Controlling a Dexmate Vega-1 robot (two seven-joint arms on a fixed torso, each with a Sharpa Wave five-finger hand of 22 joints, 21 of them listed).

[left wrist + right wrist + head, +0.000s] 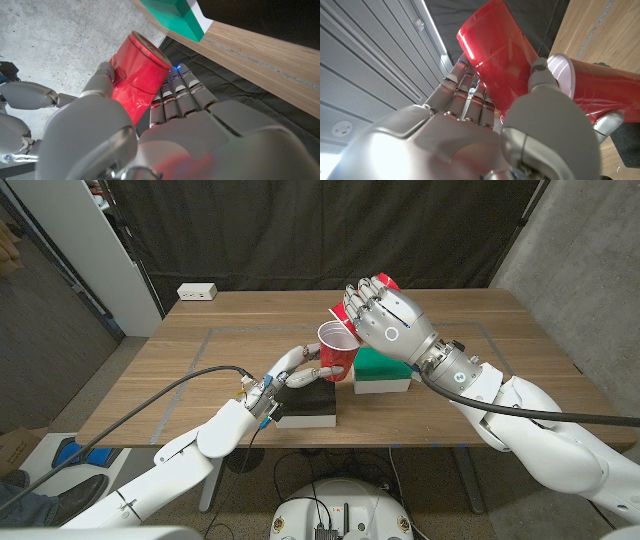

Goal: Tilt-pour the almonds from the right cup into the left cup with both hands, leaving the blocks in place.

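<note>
2 red cups (337, 352) w/ white insides, 1 per grasping hand (385, 310).

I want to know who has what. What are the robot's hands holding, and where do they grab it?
Each hand grips a red cup by its side: left hand, left cup; right hand, tilted right cup.

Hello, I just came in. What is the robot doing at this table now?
It is pouring between two red cups. The right hand holds one red cup raised and tilted toward the open mouth of the other red cup, which the left hand holds above the table. A black block and a green block sit under them. The almonds themselves cannot be seen.
</note>
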